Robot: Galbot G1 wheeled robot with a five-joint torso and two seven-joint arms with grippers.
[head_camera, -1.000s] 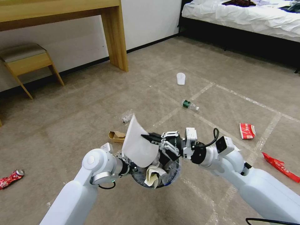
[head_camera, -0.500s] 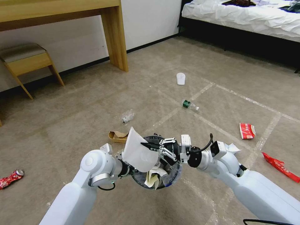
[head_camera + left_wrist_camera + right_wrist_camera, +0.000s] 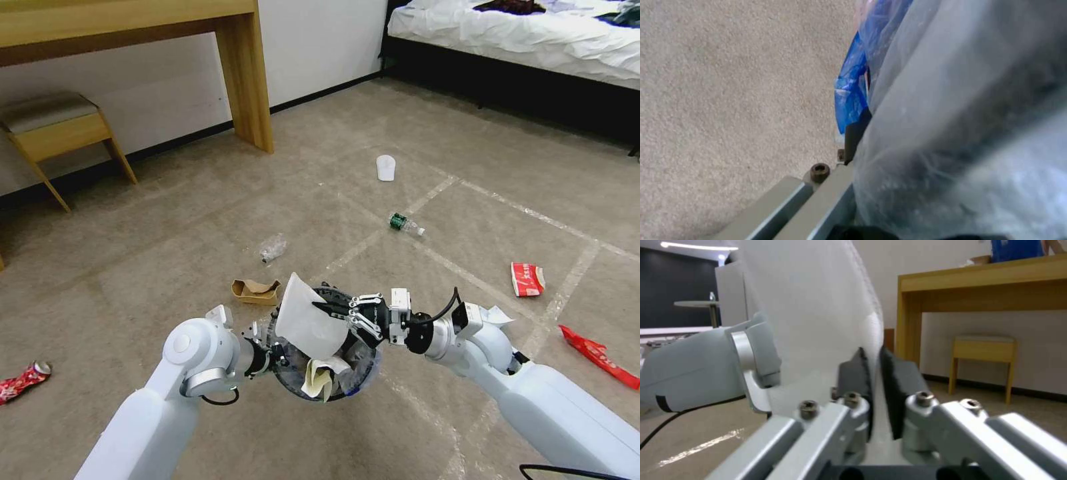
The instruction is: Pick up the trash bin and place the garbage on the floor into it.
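My left gripper [image 3: 268,352] is shut on the rim of the trash bin [image 3: 363,372] and holds it above the floor [image 3: 167,253]; in the left wrist view a dark pad [image 3: 855,133] presses the bin's clear, blue-edged bag [image 3: 851,90]. Crumpled paper [image 3: 319,377] lies inside. My right gripper [image 3: 321,307] is shut on a white slipper [image 3: 308,320], tilted over the bin's mouth; the right wrist view shows its pads clamping the slipper [image 3: 818,306]. On the floor lie another slipper [image 3: 385,167], two bottles [image 3: 405,224] [image 3: 272,248], cardboard [image 3: 255,291], red wrappers [image 3: 528,279] [image 3: 597,353] and a crushed can [image 3: 23,381].
A wooden desk leg [image 3: 250,73] and a stool [image 3: 53,130] stand by the wall at the back left. A bed [image 3: 520,33] fills the back right. Whitish tape lines [image 3: 427,197] cross the carpet.
The right gripper has lowered the white slipper closer to the bin's mouth. The left arm and the bin have shifted slightly to the left.
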